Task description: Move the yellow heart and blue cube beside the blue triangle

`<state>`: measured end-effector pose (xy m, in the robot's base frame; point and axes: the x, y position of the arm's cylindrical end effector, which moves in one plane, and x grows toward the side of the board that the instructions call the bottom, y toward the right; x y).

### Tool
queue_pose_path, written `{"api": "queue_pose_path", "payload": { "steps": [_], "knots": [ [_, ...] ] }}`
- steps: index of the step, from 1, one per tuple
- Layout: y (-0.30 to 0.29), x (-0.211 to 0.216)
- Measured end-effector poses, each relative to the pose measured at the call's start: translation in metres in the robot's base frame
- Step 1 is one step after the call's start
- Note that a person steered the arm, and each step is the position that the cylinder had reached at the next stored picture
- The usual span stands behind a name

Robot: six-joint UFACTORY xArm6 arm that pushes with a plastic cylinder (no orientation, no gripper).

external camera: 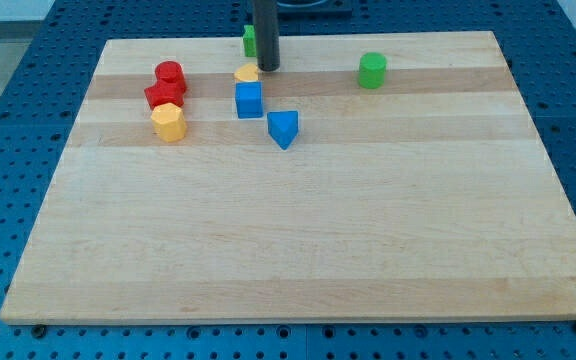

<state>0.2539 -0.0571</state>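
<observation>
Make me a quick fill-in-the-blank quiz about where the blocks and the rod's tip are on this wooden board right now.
1. My tip sits just to the view's right of the yellow ____ block.
2. The blue cube lies to the upper left of the blue ____.
3. The yellow hexagon sits just below the ____ blocks at the view's left.
4. The block alone toward the view's upper right is ____.

Missing words: heart; triangle; red; green

You'll find nothing to read here: no text, label, brand, number or sign shows on the blocks, the tabletop (pixel 298 250) or the rod.
</observation>
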Motion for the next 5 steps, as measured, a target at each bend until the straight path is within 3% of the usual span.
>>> {"api": "queue_pose_path", "payload": {
  "steps": [3,5],
  "knots": [
    [-0.029,0.083],
    [-0.029,0.090]
  ]
}}
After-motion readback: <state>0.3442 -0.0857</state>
